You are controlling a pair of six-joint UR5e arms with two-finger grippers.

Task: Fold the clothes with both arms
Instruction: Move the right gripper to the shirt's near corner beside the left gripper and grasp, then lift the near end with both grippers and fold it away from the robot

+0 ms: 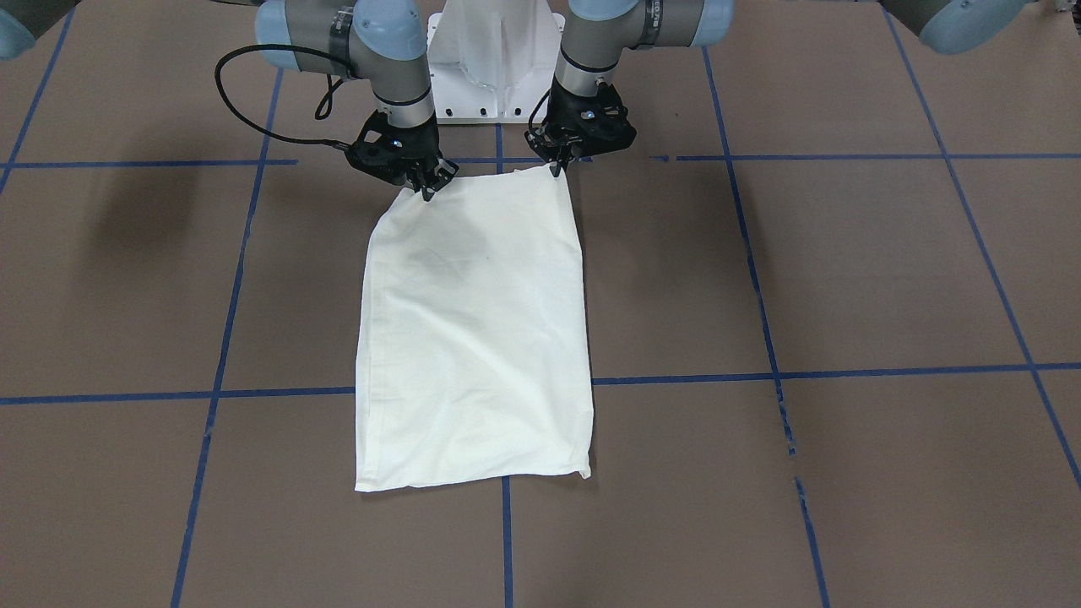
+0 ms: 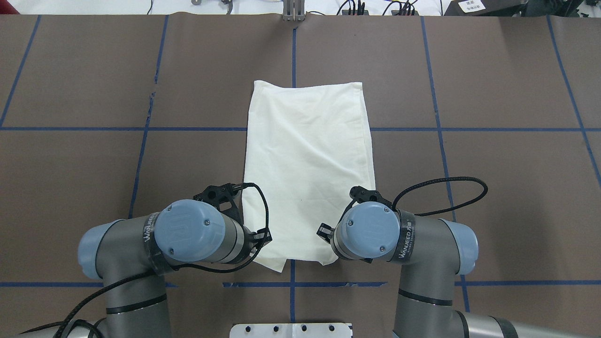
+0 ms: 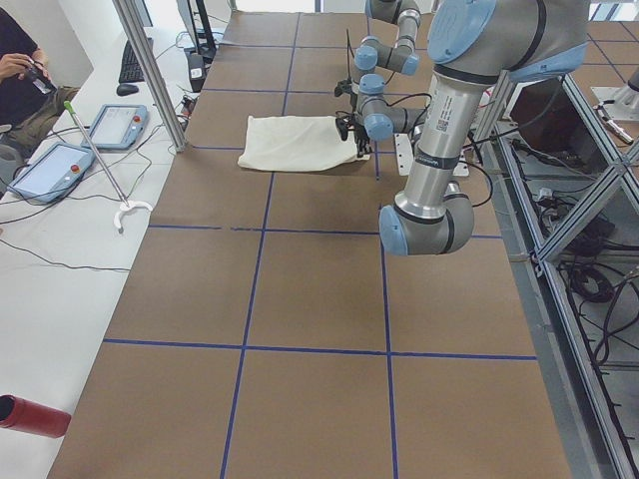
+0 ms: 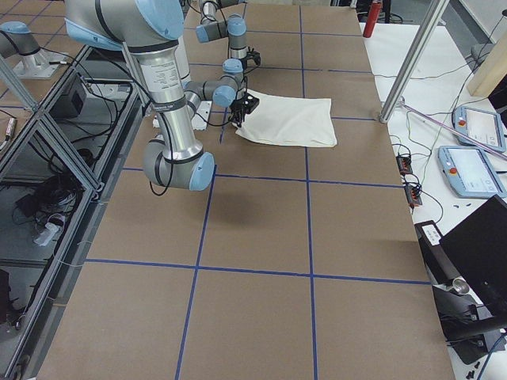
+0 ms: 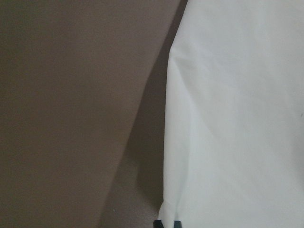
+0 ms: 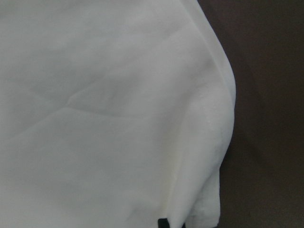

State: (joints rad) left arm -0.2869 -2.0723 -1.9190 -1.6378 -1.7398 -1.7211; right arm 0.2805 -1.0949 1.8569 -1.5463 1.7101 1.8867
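Folded cream shirt (image 1: 473, 338), its two corners nearest the pedestal base (image 1: 494, 76) pinched.
I'd raise left gripper (image 1: 557, 169) and right gripper (image 1: 428, 189) evenly, away from that base; both clamp cloth.

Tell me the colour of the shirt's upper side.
The shirt shows plain cream-white, no print visible; clearest in the overhead view.

Overhead view: wrist caps of left arm (image 2: 188, 234) & right arm (image 2: 375, 232) cover the T-shirt's (image 2: 307, 155) lower corners + the grip pts there; wrist cams crop everything but black fingertips (image 5: 177, 224) at btm edge; left gripper (image 1: 556, 171) & right gripper (image 1: 428, 191) too tiny in side views; front view crops both arms' upper parts.
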